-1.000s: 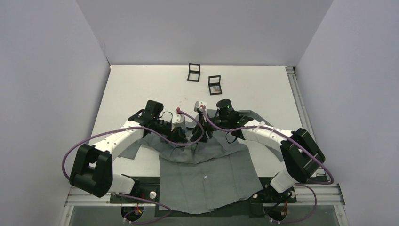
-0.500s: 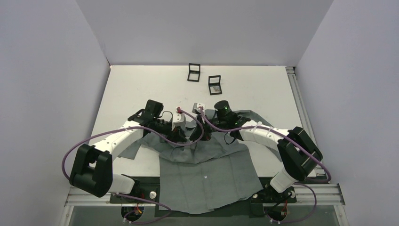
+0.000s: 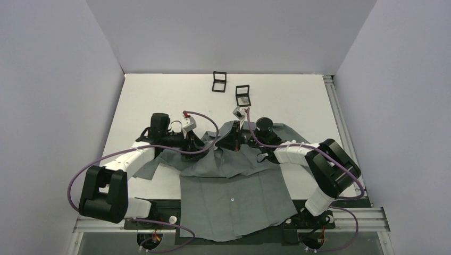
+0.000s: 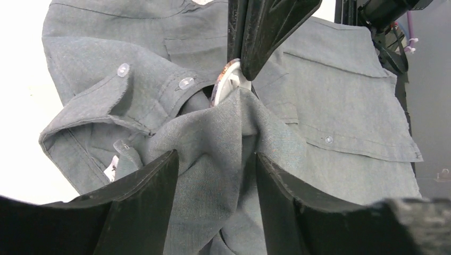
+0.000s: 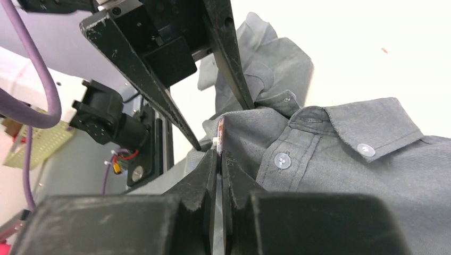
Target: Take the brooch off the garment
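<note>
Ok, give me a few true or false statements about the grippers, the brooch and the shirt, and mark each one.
1. The right gripper is shut on the brooch. True.
2. The left gripper is clamped on the shirt. False: its jaws stand open, with a raised fold of fabric between them.
3. Two black boxes sit on the far part of the table, apart from the shirt. True.
4. The brooch lies in one of the boxes. False: it is at the bunched fabric near the shirt's collar, between the right gripper's fingers.
</note>
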Controlling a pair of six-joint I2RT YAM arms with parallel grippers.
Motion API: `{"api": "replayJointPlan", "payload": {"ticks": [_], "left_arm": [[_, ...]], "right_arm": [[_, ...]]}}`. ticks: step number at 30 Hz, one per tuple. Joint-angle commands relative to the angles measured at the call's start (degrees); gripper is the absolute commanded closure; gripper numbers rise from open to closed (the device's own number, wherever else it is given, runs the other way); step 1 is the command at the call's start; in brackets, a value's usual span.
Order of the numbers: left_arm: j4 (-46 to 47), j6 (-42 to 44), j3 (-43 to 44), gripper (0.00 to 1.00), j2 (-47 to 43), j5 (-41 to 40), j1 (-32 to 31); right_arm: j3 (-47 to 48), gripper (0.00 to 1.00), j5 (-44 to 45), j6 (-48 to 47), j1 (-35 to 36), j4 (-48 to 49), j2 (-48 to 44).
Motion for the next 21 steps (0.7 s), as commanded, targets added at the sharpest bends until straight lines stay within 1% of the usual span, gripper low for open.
{"api": "replayJointPlan", "payload": {"ticks": [1,2,3,4,5,7,8,9,11,13,15,21], "left_arm": [[10.63,-6.98,-1.41,0.46,-2.73,4.98,1.5],[12.97,-8.86,-2.46,0.44,-3.05,5.17,1.81],[19.04,-13.45,-3.12,0.41,-3.94,5.08,2.33],[22.01,-15.74,-4.36,0.39,-4.27,4.58,2.49],[28.0,-20.82,-4.86,0.36,-4.55,4.17,2.74],[34.99,-26.73,-5.97,0.33,-4.48,2.17,2.83],[37.33,-28.4,-6.33,0.32,-4.46,0.31,2.83],[42.0,-31.69,-7.18,0.28,-4.29,-0.69,2.8],[46.52,-34.74,-7.49,0.23,-4.07,-2.59,2.41],[46.57,-34.85,-7.17,0.22,-3.67,-3.14,1.65],[44.56,-33.92,-6.83,0.22,-3.43,-3.21,0.76],[42.46,-32.31,-6.76,0.24,-2.65,-2.73,-1.22]], "right_arm": [[-1.56,1.0,-0.64,10.04,-0.37,17.56,1.28],[-1.92,1.0,-0.61,10.29,-0.37,17.91,1.33],[-2.14,1.0,-0.48,10.45,-0.37,18.77,1.37],[-2.48,1.0,-0.4,10.92,-0.39,19.17,1.38],[-2.6,1.0,-0.19,11.16,-0.38,19.74,1.45],[-2.89,1.0,0.25,11.74,-0.45,20.34,1.47],[-3.13,1.0,0.4,12.1,-0.43,20.57,1.51],[-3.19,1.0,0.74,12.36,-0.44,21.01,1.53],[-3.62,1.0,0.96,13.95,-0.43,22.38,1.93],[-3.94,1.0,1.11,15.04,-0.45,23.62,2.27],[-4.09,1.0,1.09,15.46,-0.46,24.29,2.52],[-4.08,1.0,1.07,16.64,-0.45,25.81,2.81]]}}
